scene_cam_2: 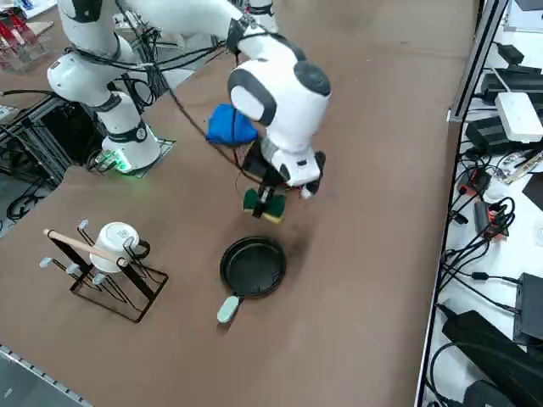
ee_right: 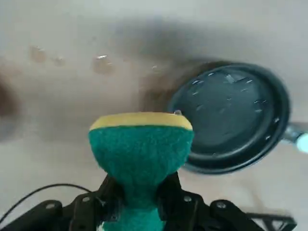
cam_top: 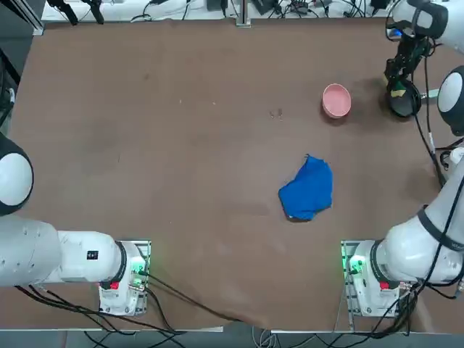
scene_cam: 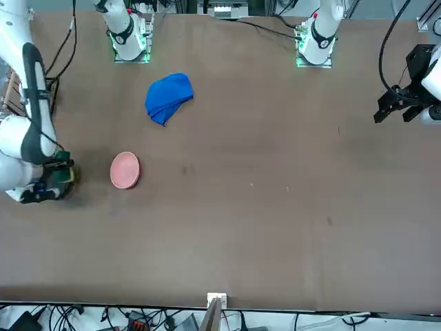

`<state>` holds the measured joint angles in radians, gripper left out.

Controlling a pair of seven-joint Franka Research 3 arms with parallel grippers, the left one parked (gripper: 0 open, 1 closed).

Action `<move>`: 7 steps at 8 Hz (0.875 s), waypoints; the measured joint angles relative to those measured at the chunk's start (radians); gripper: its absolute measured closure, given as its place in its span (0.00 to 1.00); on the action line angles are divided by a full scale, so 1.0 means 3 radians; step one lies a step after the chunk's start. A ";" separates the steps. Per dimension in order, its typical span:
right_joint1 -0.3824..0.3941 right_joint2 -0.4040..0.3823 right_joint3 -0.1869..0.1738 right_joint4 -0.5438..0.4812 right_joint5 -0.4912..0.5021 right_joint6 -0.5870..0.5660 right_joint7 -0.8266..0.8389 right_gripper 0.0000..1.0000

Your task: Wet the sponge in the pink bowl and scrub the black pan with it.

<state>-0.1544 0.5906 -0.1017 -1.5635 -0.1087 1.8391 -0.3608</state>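
Observation:
My right gripper (scene_cam_2: 269, 193) hangs above the table at its far right side, shut on the sponge (scene_cam_2: 264, 204), squeezing its middle. The sponge (ee_right: 141, 147) has a dark green face and a yellow layer. It is held in the air just beside the black pan (scene_cam_2: 253, 266), not touching it. The pan (ee_right: 232, 115) lies flat with water drops inside; its pale handle (scene_cam_2: 227, 309) points away from the gripper. The pink bowl (cam_top: 336, 100) stands on the table a short way to the left of the gripper (cam_top: 396, 81); the front view also shows the bowl (scene_cam: 125, 169).
A crumpled blue cloth (cam_top: 308, 190) lies mid-table, nearer the arm's base. A wire rack with a white mug (scene_cam_2: 109, 259) stands beyond the pan at the table's right edge. Water drops (ee_right: 101, 62) dot the table near the pan.

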 joint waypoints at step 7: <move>-0.0478 0.0401 0.0001 0.0019 -0.0004 0.0533 -0.0635 0.62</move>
<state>-0.2979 0.7109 -0.1013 -1.5579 -0.1100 1.9991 -0.5515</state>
